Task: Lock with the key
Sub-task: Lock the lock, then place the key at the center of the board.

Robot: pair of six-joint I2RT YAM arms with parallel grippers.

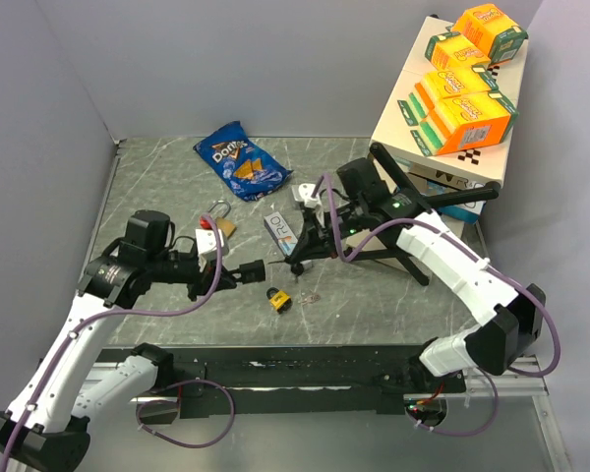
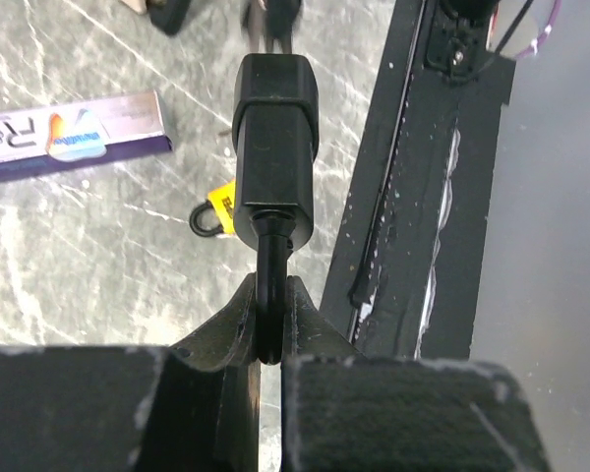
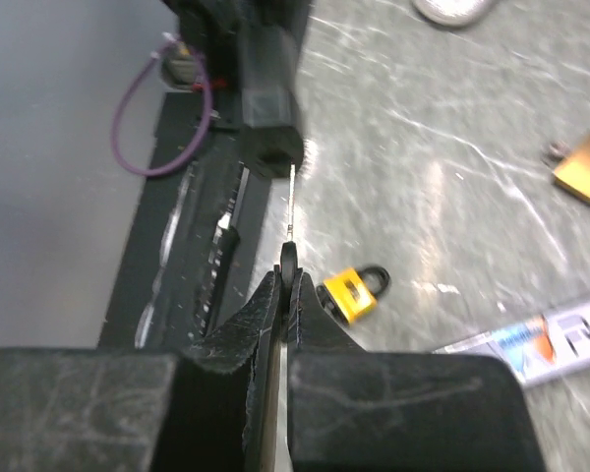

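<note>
My left gripper (image 1: pixel 232 273) is shut on the shackle of a black padlock (image 1: pixel 253 267), holding it above the table with its body pointing right. In the left wrist view the shackle sits between my fingertips (image 2: pixel 272 300) and the lock body (image 2: pixel 275 138) extends away. My right gripper (image 1: pixel 299 258) is shut on a key (image 3: pixel 291 211) by its black head. The thin blade points at the black padlock's (image 3: pixel 271 103) bottom face. Its tip is right at that face; I cannot tell if it is inside.
A yellow padlock (image 1: pixel 278 300) lies on the table below the grippers, with loose keys (image 1: pixel 308 294) beside it. A white-purple box (image 1: pixel 280 232), a brass padlock (image 1: pixel 222 222) and a Doritos bag (image 1: pixel 241 159) lie further back. Stacked snack boxes (image 1: pixel 462 84) stand at back right.
</note>
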